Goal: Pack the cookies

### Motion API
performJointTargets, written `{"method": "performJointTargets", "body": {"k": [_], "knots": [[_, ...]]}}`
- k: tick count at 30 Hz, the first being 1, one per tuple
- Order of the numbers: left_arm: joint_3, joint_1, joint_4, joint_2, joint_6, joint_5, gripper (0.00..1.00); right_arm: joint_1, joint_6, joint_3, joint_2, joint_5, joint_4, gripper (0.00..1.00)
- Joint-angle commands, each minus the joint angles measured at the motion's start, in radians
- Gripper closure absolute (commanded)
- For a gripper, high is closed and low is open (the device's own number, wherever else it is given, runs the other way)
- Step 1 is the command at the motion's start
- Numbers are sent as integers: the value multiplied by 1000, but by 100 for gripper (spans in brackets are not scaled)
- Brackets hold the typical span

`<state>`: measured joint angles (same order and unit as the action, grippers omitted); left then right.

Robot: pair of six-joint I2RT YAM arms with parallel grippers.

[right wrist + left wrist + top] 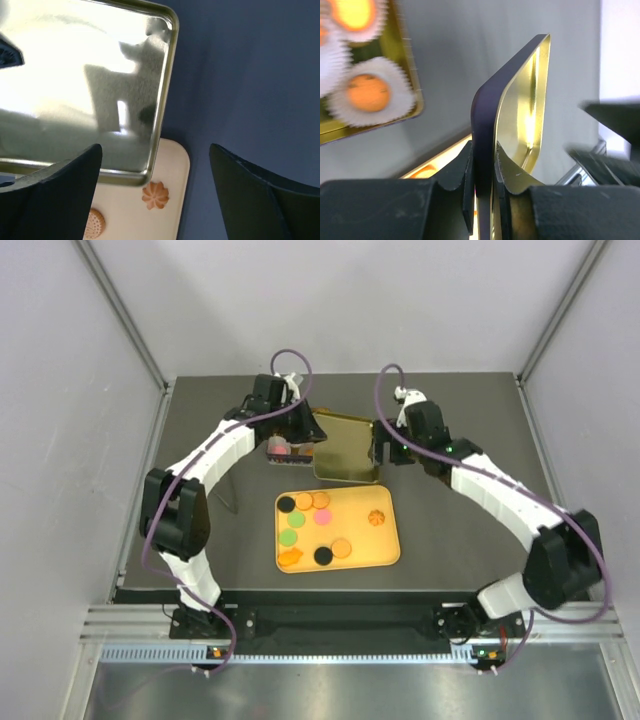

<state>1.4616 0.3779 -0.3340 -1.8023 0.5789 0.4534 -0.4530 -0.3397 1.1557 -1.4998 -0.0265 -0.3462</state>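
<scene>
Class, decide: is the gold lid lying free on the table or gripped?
Gripped: the left gripper clamps the lid by its rim, one finger on each side. The right gripper is open beside it.

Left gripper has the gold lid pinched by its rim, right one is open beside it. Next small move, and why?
Probably shut the right gripper on the free edge of the lid: the left gripper pinches only one rim, and the lid's corner shows between the right's open fingers.

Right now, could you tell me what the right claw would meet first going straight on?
Probably the corner of the gold lid that the left claw grips; depth is unclear, so possibly the cream tray behind it.
</scene>
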Motion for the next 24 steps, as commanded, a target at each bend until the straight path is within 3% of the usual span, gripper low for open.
{"method": "performJointTargets", "body": {"k": [1, 6, 10, 15, 24], "knots": [[78, -46, -102, 57, -34, -38, 100, -110, 132, -22, 171, 221, 102, 9], [112, -73, -152, 55, -50, -16, 100, -410, 418, -166, 303, 341, 243, 2], [128, -94, -161, 54, -36, 30, 100, -654, 623, -238, 285, 530, 339, 1], [128, -97, -155, 72, -27, 47, 100, -708, 737, -214, 132, 660, 449, 2], [82, -106, -128, 101, -7, 90, 100, -678, 967, -180, -62, 778, 669, 2]]}}
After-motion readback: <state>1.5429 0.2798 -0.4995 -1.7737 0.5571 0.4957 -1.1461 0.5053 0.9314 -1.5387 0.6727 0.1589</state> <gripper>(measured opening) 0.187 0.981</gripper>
